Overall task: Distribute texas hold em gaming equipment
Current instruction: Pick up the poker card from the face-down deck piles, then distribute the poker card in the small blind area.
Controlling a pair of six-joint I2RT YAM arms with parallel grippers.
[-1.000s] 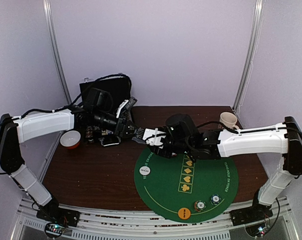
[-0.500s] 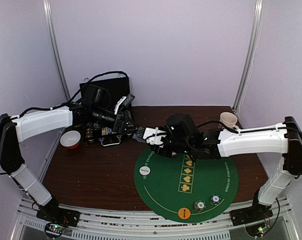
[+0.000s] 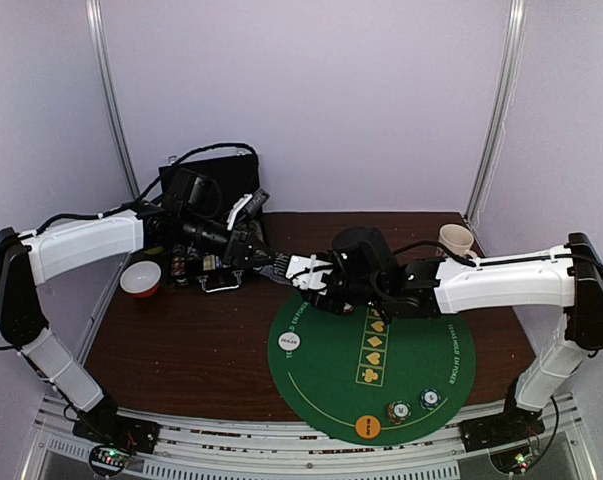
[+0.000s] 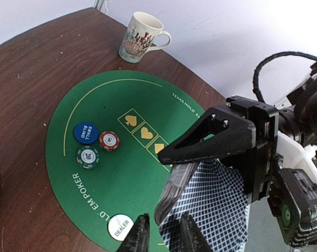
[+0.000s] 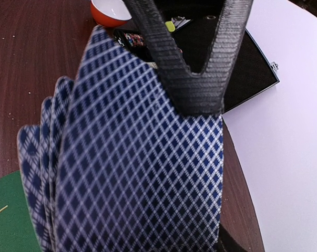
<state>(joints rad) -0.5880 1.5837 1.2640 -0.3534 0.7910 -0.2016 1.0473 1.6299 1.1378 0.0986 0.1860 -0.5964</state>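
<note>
Left arm has shifted slightly toward the table's far edge. Left gripper (image 4: 164, 239) straddles a corner of the playing cards (image 5: 137, 168); we cannot tell if it pinches. Right gripper (image 3: 299, 270) clamps the fan above the poker mat's (image 3: 331, 370) far edge. We judge the cards light, slick and bendy: take one by its exposed corner.

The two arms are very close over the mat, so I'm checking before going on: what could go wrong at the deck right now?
1. The deck is splayed in the right fingers, so the left fingers at its lower corner may pinch several cards.
2. A pull could loosen the whole deck, spilling cards onto the mat.
3. The left fingers sit just left of the right fingers; they may collide.
</note>
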